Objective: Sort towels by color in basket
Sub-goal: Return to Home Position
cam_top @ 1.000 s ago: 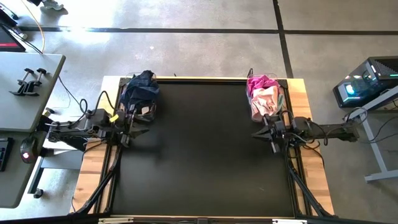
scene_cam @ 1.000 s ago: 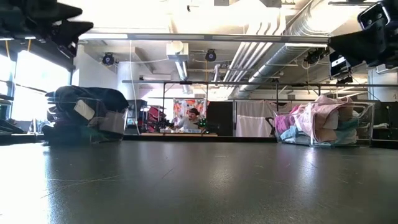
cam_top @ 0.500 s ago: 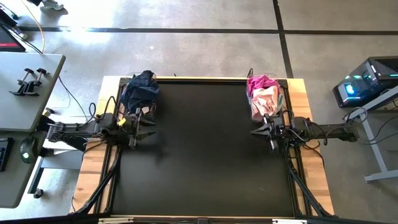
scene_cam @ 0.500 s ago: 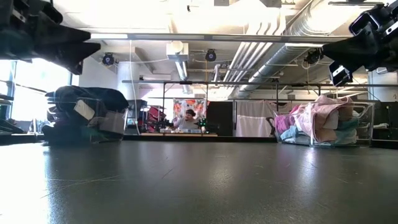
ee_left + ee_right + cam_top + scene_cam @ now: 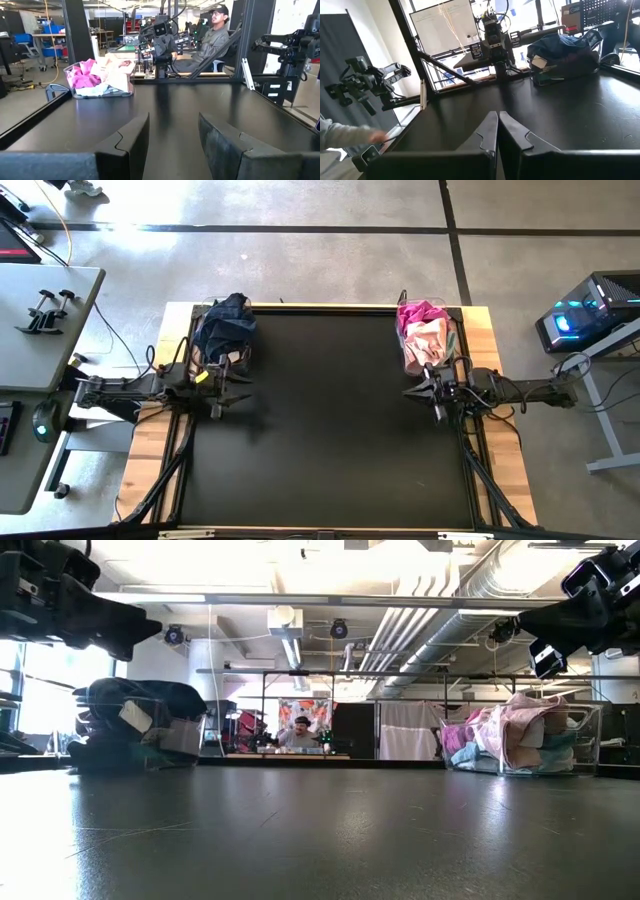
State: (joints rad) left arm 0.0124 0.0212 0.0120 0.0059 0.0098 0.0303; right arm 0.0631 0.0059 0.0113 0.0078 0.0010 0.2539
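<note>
- High view: black bench (image 5: 330, 450), all towels binned, none loose on the bench top.
- Dark towels (image 5: 228, 325) (navy, black-ish) are heaped in the left clear bin (image 5: 182, 737) at 10 o'clock on the bench. A white tag shows on the pile in the low view.
- Pink towels (image 5: 425, 330) (magenta, peach-pink, a pale one underneath) are heaped in the right clear bin (image 5: 582, 740) at 2 o'clock on the bench.
- My left arm (image 5: 125, 388) comes in from the 9 o'clock edge. It is held above the bench, just at 6 o'clock of the dark bin, not touching it.
- My left fingers (image 5: 131, 140) are spread well apart with a clear gap and nothing between them. They look across the bench at the pink bin.
- My right arm (image 5: 525, 392) comes in from the 3 o'clock edge, held above the bench just at 6 o'clock of the pink bin.
- My right fingers (image 5: 487, 131) are pressed together, tips meeting, nothing held. They look across at the dark bin.
- Low view: both arms are up off the bench top, which lies bare between the two bins.
- A person (image 5: 210, 42) sits beyond the bench's right side in the left wrist view.
- A grey sleeve (image 5: 342, 136) shows at the picture's edge in the right wrist view.
</note>
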